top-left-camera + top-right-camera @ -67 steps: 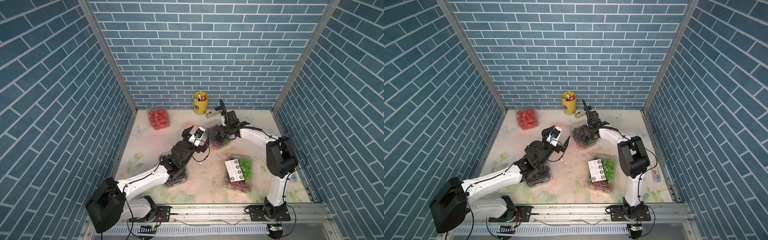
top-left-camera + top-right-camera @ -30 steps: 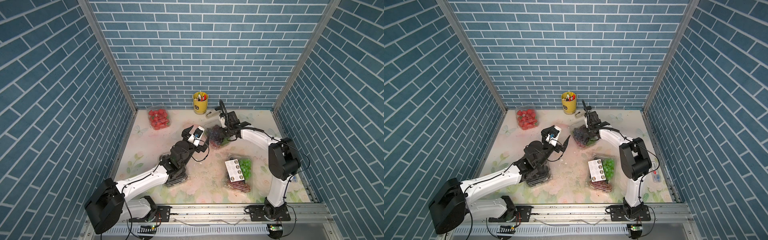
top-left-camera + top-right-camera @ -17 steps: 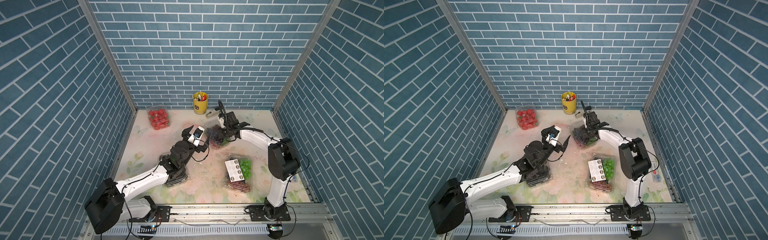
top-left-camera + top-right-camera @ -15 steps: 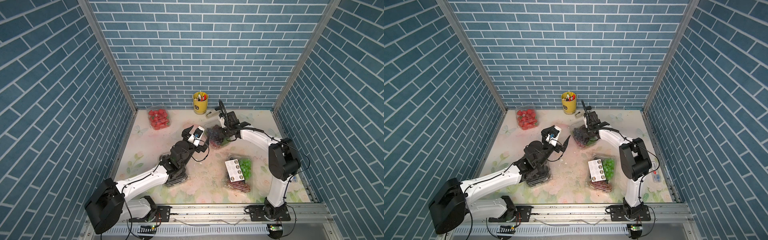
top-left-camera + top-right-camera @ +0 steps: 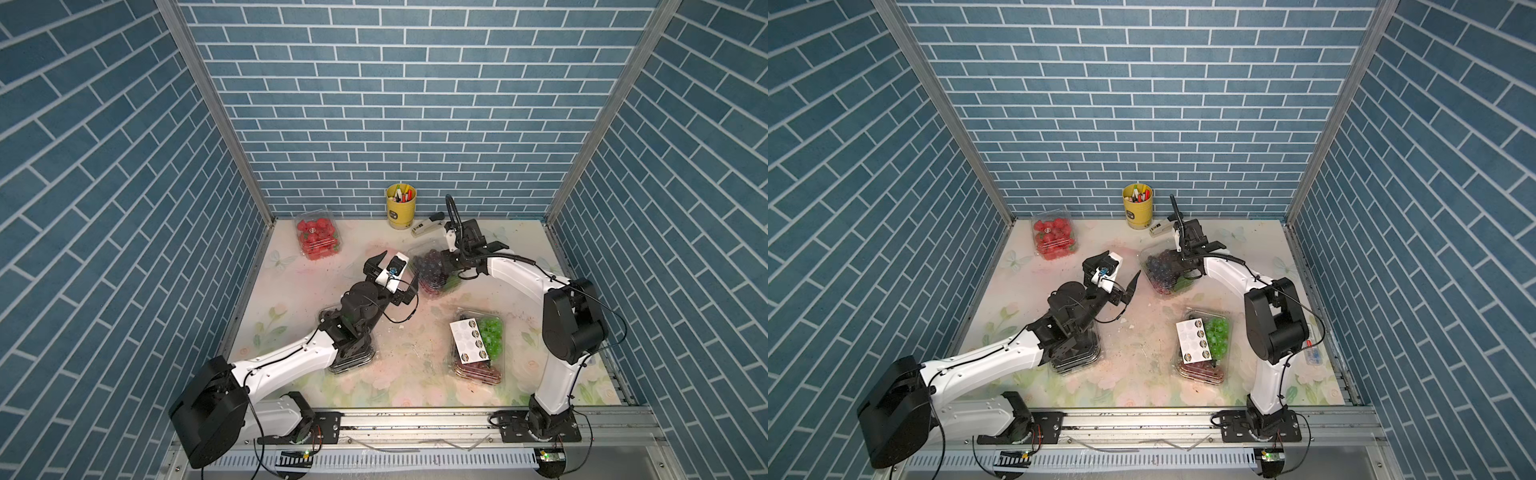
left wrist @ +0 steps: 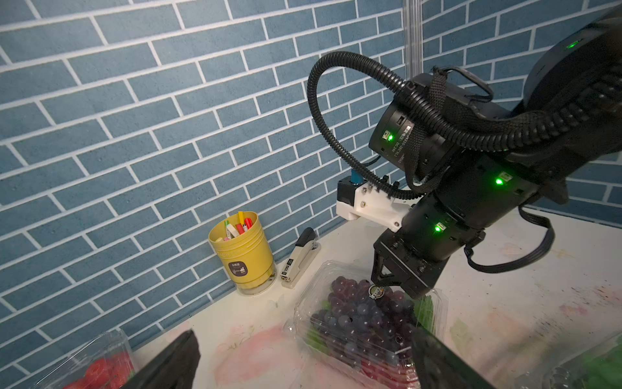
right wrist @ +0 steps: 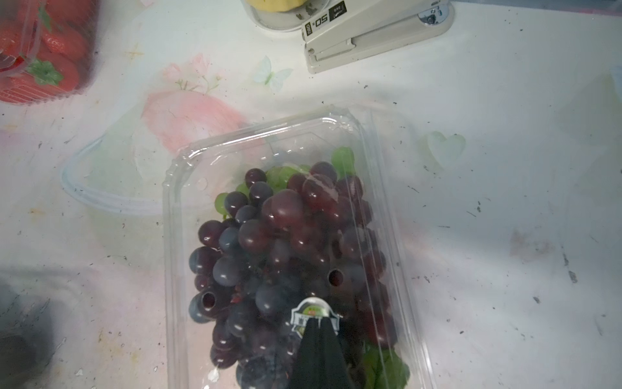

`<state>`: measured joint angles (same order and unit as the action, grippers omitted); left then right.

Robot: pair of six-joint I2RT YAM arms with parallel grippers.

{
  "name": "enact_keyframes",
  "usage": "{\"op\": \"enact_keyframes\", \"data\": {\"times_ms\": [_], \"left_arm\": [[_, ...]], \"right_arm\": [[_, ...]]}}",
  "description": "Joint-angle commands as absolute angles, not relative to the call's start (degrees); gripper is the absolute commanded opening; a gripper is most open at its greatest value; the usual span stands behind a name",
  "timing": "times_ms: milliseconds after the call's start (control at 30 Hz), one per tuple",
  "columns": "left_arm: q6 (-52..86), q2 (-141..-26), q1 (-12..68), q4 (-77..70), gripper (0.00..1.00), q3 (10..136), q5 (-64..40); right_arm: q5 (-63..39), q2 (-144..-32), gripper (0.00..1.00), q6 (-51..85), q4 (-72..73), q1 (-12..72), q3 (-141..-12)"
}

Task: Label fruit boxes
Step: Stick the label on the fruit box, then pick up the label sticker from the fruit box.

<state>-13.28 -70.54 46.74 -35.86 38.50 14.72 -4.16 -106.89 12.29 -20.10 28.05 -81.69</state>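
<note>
Right pincer [image 7: 318, 321] shut, tips at a sticker [image 7: 308, 311] on grape box [image 7: 269, 235] (left pincer [image 6: 303, 336] gapes wide).

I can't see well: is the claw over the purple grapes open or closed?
Closed. In the right wrist view the right gripper is pinched shut, its tips at a small sticker on the grape box.

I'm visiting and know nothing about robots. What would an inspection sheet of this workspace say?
Surface: flowered table, speckled with dirt.
Job's things: strawberry box, dark grape box, mixed grape box under a sticker sheet, fourth box under the left arm.
Clutter: pen cup, stapler.
Grippers: left gripper open, empty; right gripper shut, its tips at a sticker on the dark grape box.
Cables: black hose looping off the right arm.
Surroundings: blue brick walls.
</note>
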Motion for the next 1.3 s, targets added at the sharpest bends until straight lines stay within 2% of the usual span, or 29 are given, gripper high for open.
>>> {"op": "enact_keyframes", "data": {"times_ms": [0, 333, 600, 667, 800, 1033, 1267], "left_arm": [[-12.8, -70.6, 46.6, -36.8, 1.00, 38.5, 14.4], [-12.7, -70.6, 46.6, -36.7, 1.00, 38.5, 14.2], [-12.2, -70.8, 46.6, -35.7, 1.00, 39.0, 13.9], [-11.4, -71.0, 46.6, -33.8, 1.00, 39.7, 13.9], [-8.8, -72.1, 46.6, -27.8, 1.00, 43.2, 13.5], [5.3, -71.2, 46.5, -17.8, 1.00, 46.4, 16.8], [19.7, -69.5, 46.8, -16.0, 0.98, 43.8, 6.1]], "right_arm": [[-4.7, -108.3, 0.00, 13.9, -20.3, 27.9, -81.1], [-4.5, -110.2, 0.00, 13.8, -21.1, 27.6, -81.0], [0.0, -107.7, 0.00, 14.3, -21.6, 26.3, -79.4], [-0.1, -106.0, 0.00, 14.4, -20.8, 26.0, -78.6], [-0.1, -100.7, 0.12, 14.9, -19.6, 26.0, -76.7], [-1.3, -90.3, 0.18, 18.0, -20.3, 26.0, -70.2], [-3.6, -76.8, 0.19, 21.3, -22.5, 27.4, -59.2]]}}
